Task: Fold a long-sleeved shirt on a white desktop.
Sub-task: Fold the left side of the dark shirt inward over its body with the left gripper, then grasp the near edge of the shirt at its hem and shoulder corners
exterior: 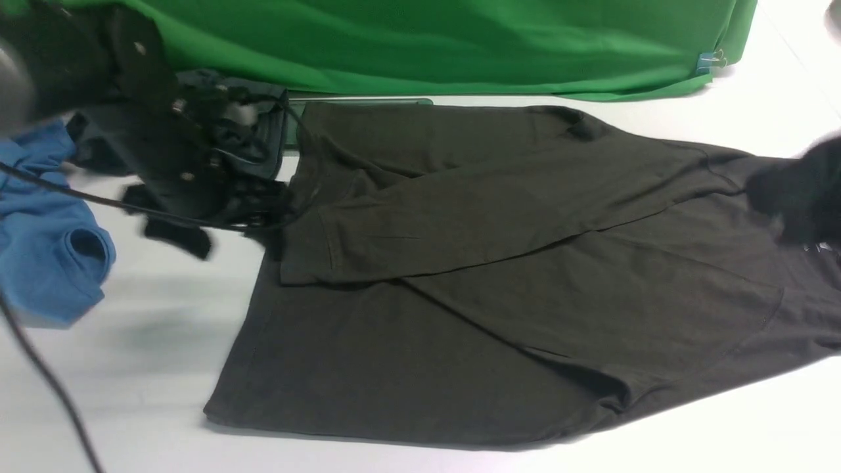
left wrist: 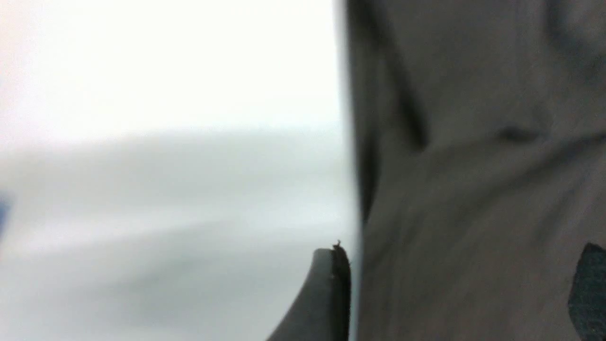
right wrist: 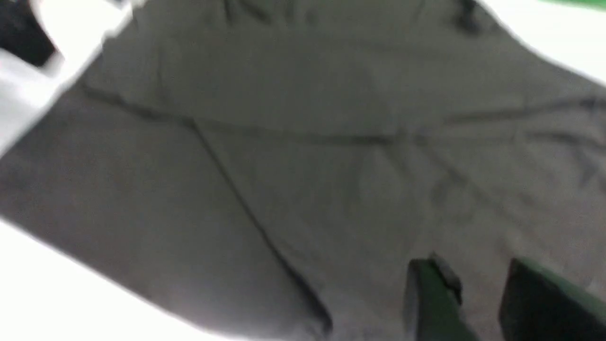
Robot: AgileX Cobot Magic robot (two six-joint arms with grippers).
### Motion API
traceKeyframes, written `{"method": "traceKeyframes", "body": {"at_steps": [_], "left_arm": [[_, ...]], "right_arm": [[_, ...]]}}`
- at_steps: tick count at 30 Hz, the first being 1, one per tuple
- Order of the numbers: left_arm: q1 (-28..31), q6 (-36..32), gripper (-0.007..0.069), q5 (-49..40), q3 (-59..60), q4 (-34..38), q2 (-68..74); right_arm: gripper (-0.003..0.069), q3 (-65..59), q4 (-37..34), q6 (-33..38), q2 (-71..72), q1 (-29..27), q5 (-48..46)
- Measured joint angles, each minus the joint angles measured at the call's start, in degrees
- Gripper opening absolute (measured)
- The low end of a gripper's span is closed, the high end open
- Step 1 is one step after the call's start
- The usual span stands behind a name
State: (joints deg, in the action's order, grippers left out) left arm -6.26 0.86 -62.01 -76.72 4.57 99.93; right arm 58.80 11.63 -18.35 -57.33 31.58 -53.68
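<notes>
The long-sleeved shirt [exterior: 499, 282] lies spread flat on the white desktop [exterior: 151, 368], with one sleeve folded across its body toward the left. My left gripper [exterior: 230, 220] is blurred and hovers at the shirt's left edge. In the left wrist view it [left wrist: 461, 293] is open: one finger sits over the white desktop [left wrist: 165, 189] at the cloth's edge, the other over the shirt [left wrist: 473, 189]. My right gripper [exterior: 798, 190] is a dark blur over the shirt's right end. In the right wrist view it [right wrist: 487, 298] is open above the shirt [right wrist: 284, 166], with nothing between its fingers.
A blue shirt [exterior: 46, 249] lies crumpled at the left edge. A smaller dark garment [exterior: 256, 112] sits behind my left arm. A green cloth backdrop [exterior: 427, 46] runs along the back, with a metal hatch frame [exterior: 361, 100] below it. A black cable [exterior: 46, 374] hangs at the front left.
</notes>
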Motion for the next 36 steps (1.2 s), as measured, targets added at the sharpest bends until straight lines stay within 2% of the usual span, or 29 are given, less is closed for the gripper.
{"method": "traceKeyframes", "body": {"at_steps": [4, 7, 12, 18, 22, 26, 27, 31, 32, 36], "left_arm": [[0.1, 2.3, 0.0679, -0.3, 8.4, 1.4, -6.6], [0.1, 2.6, 0.0678, 3.6, 19.1, 5.3, -10.7], [0.0, 4.0, 0.0668, 11.3, 31.4, 7.4, -12.0], [0.0, 3.9, 0.0633, 20.5, 36.7, 11.1, -10.5], [0.0, 2.7, 0.0525, 26.2, 36.7, 13.4, -10.2], [0.0, 0.5, 0.0354, 28.5, 36.8, 13.5, -9.8], [0.0, -0.9, 0.0272, 28.9, 36.9, 13.8, -9.7], [0.0, -3.1, 0.0069, 28.0, 37.1, 14.3, -9.7], [0.0, -3.5, 0.0044, 27.3, 37.1, 14.0, -10.0], [1.4, -3.9, 0.0027, 25.1, 37.1, 13.4, -13.8]], "right_arm": [[0.0243, -3.1, -0.5, 0.1, 0.0, 0.0, -0.7], [0.0243, -4.3, -1.0, 0.1, 0.0, 0.0, -0.8], [0.0243, -4.4, -1.1, 0.1, 0.0, 0.0, 0.4], [0.0243, -4.4, -1.1, 0.1, 0.0, 0.0, 0.9], [0.0243, -4.4, -1.2, 0.1, 0.0, 0.0, -0.2], [0.0278, -5.4, -1.2, 0.3, 0.0, 0.0, -2.9], [0.0318, -6.4, -1.2, 0.4, 0.0, 0.0, -3.6], [0.0457, -9.1, -1.2, 0.7, 0.0, 0.0, -5.0], [0.0491, -9.4, -1.2, 0.9, 0.0, 0.0, -5.5], [0.0551, -9.6, -2.1, 4.6, 0.0, 0.0, -7.4]]}}
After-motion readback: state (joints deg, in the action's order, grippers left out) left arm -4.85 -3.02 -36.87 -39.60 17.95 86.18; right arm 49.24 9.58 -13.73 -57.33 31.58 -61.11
